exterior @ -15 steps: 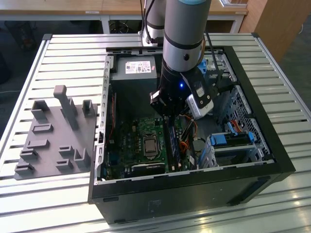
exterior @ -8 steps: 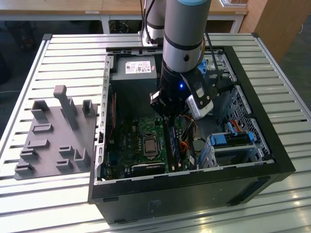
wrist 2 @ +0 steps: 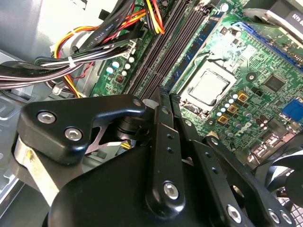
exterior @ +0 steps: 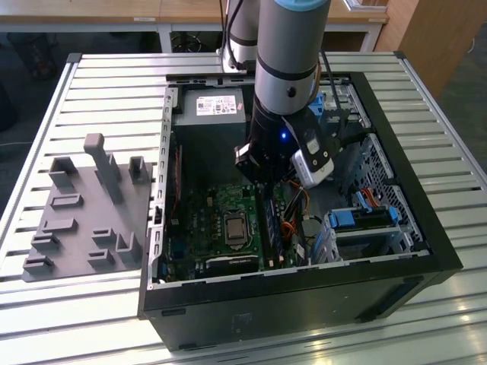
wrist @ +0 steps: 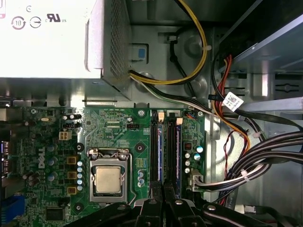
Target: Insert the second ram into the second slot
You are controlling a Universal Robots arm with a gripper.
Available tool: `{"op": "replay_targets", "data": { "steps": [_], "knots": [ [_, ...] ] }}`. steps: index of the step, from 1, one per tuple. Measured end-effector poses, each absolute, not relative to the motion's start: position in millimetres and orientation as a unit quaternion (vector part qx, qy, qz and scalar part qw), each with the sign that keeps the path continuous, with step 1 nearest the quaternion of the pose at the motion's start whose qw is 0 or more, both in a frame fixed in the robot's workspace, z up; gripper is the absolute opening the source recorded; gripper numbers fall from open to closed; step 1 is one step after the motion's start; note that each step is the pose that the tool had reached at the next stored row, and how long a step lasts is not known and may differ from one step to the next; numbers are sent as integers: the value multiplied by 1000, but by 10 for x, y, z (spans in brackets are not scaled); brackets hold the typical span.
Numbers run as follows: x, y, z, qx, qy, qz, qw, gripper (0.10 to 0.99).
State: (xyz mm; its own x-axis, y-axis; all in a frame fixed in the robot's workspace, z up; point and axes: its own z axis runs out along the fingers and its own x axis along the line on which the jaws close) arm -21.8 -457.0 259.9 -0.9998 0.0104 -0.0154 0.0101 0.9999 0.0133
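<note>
My gripper (exterior: 265,181) hangs low inside the open computer case, over the memory slots (wrist: 166,151) beside the processor socket (wrist: 108,179). Its fingers (wrist 2: 161,123) stand close together and in line with the slots. From between them the second ram (wrist: 163,156) runs edge-on along the slot row as a thin dark strip, and in the exterior view it stands upright just under the gripper (exterior: 269,224). I cannot tell how deep it sits in its slot. Another blue stick (wrist 2: 204,35) sits in the slot row on the processor's side.
Bundled cables (wrist: 246,156) run close to the slots on the side away from the processor. The power supply (exterior: 213,106) fills the case's far end and blue drive brackets (exterior: 364,220) sit at the exterior view's right. A grey fixture plate (exterior: 84,213) lies on the table outside the case.
</note>
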Motion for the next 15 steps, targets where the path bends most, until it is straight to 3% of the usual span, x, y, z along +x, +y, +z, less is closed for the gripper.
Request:
{"op": "replay_targets", "data": {
  "steps": [15],
  "knots": [
    [-217,-4570,2535,5,1000,7,8,129]
  ]
}}
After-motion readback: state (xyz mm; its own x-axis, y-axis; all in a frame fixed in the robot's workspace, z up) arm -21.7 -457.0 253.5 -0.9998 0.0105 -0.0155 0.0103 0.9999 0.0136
